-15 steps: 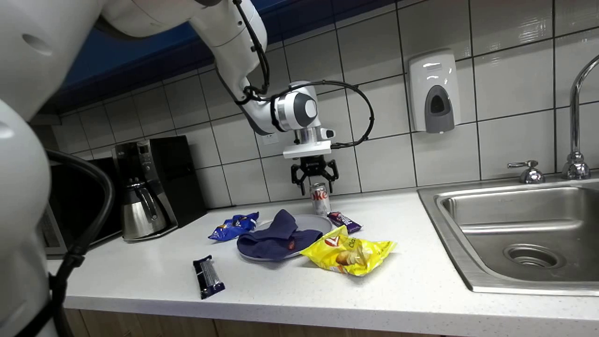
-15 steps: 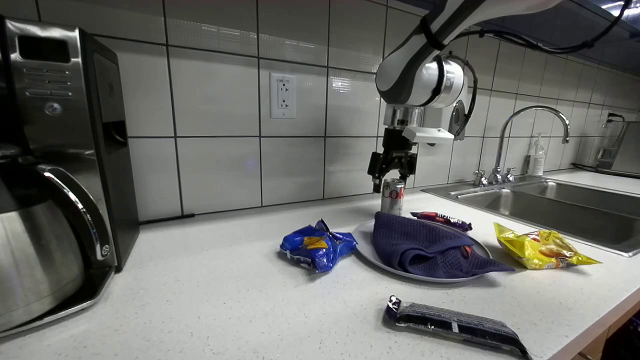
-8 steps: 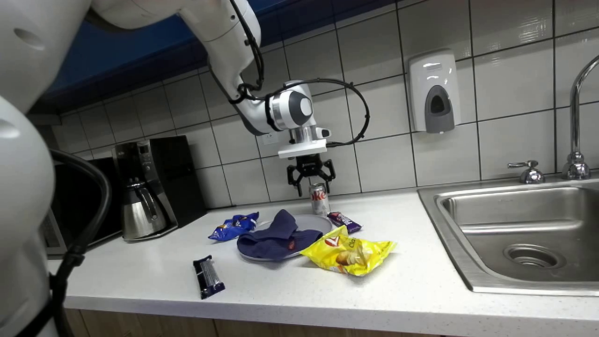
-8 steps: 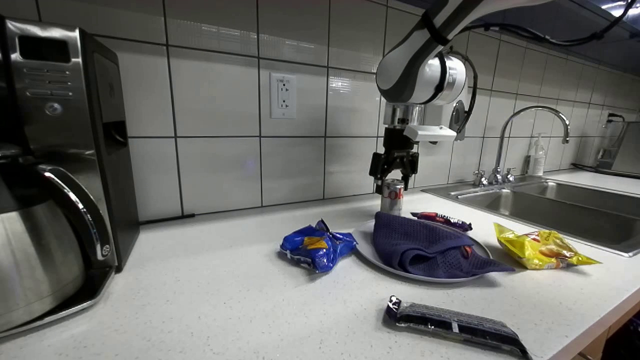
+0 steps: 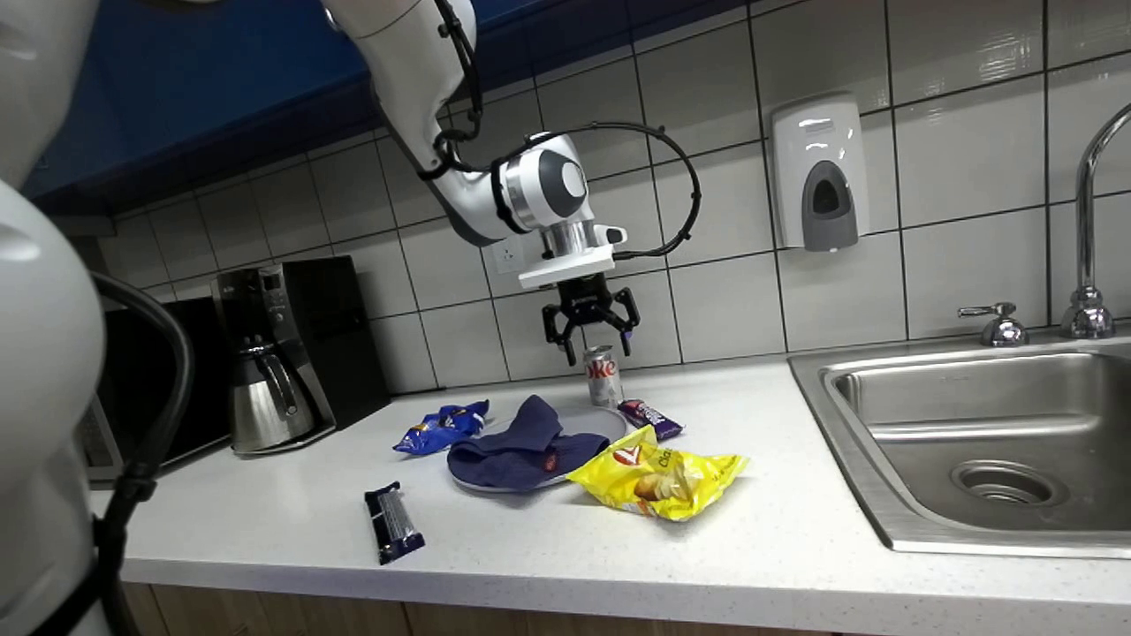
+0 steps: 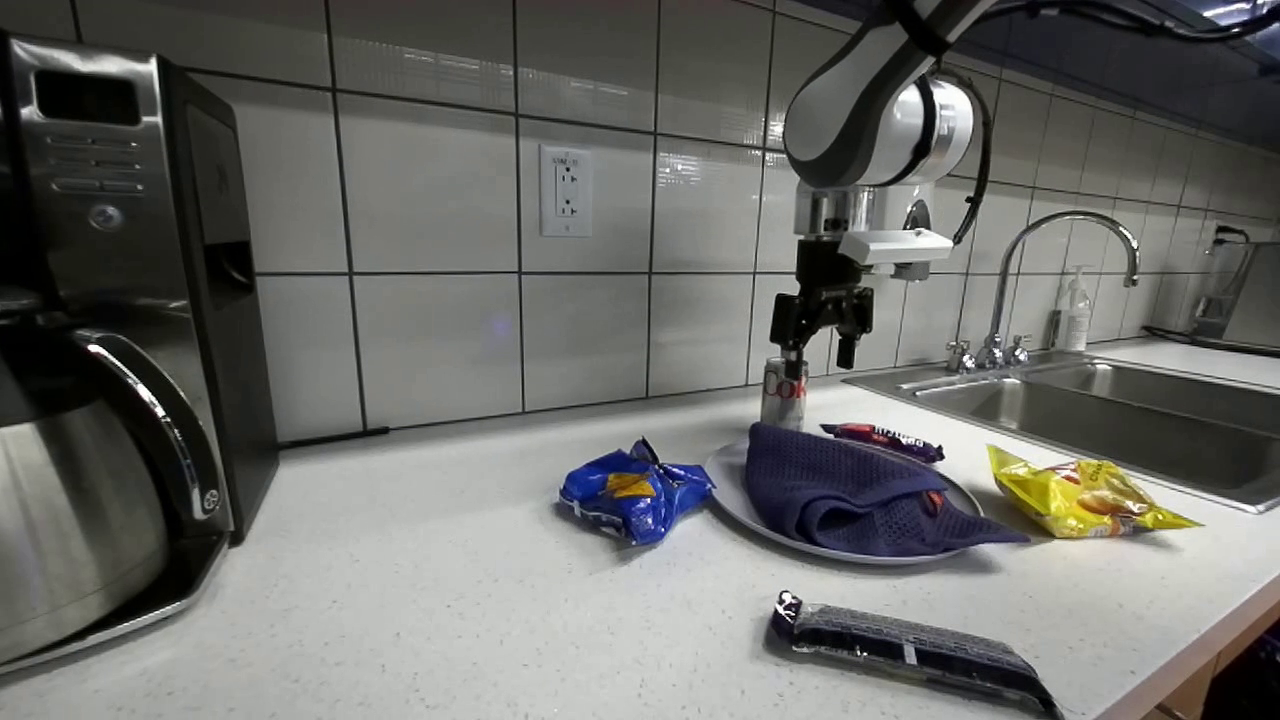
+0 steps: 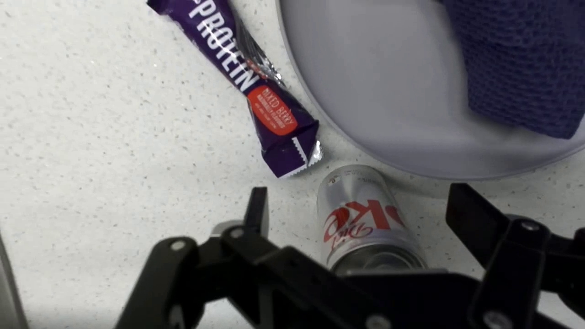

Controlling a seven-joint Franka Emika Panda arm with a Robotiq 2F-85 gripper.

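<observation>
in the wrist view, the can stands low and right of centre in the frame, between the fingers, which are spread wide and grip nothing; no contact shows. the bar ends just beside it, up and left, and the plate, with the cloth on it, curves close by at upper right. both crowd the can, so the fingers would do best to come down straight, clear of each.

in an exterior view, the can is upright on the surface, mid-frame, with the tips of the fingers near the height of its top. the yellow bag lies below and right, the sink farther right. gripping lower, on the straight side, should hold firmer than at the rim.

in an exterior view, the blue bag lies lower centre, the coffee maker at the left edge. here one of the fingers crosses in front of the can's top, so they look set too far to the plate side. a shift toward the wall before lowering would likely centre the can; squeeze gently, as thin metal could dent.
</observation>
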